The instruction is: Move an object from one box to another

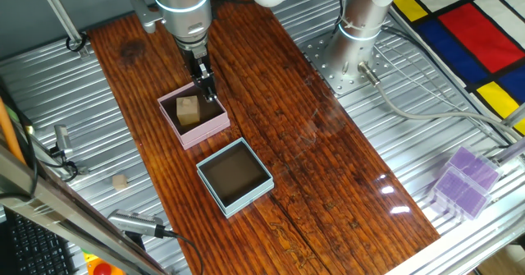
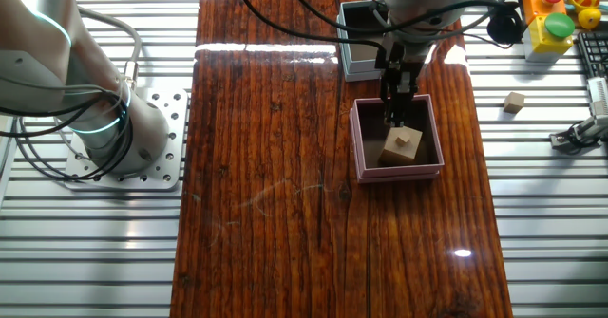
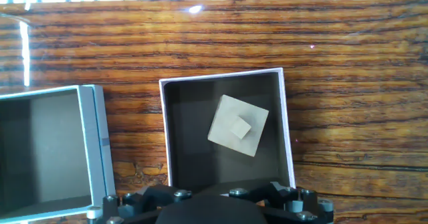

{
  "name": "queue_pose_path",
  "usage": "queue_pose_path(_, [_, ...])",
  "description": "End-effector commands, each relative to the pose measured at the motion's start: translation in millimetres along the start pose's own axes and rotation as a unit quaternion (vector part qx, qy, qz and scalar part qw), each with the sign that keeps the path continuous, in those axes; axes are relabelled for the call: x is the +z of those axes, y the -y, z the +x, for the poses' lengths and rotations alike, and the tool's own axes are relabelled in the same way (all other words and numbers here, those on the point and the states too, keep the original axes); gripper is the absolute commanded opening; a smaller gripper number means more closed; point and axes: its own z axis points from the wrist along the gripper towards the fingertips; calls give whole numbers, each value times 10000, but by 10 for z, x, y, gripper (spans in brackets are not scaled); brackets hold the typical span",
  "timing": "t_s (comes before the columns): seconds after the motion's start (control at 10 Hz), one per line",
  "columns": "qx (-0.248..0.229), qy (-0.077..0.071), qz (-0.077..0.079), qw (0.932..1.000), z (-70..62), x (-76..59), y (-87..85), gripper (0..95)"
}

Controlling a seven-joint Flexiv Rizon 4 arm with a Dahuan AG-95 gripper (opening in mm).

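Observation:
The tan wooden cube lies inside the pink box, turned askew to its walls. It also shows in the other fixed view and in the hand view. The pink box stands next to the light blue box, whose dark inside holds nothing. My gripper hangs well above the pink box's far side, beside the cube and not touching it. Its fingers are wide apart with nothing between them. The fingertips show at the bottom edge of the hand view.
A small tan block lies on the metal slats beside the wooden board. A purple plastic case lies at the right. The arm's base stands at the board's far edge. Cables and a button box lie around.

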Motion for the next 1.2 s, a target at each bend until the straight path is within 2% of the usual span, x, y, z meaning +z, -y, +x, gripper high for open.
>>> queue_pose_path(0.1, [-757, 76, -299, 9967, 2, -4, -4, 0])
queue_pose_path(0.8, [-819, 68, -293, 9962, 4, -8, 6, 0])
queue_pose_path(1.0, [-868, 46, -290, 9958, 2, 10, 85, 0])
queue_pose_path(1.2, [-972, 81, -277, 9948, -26, 92, 202, 0])
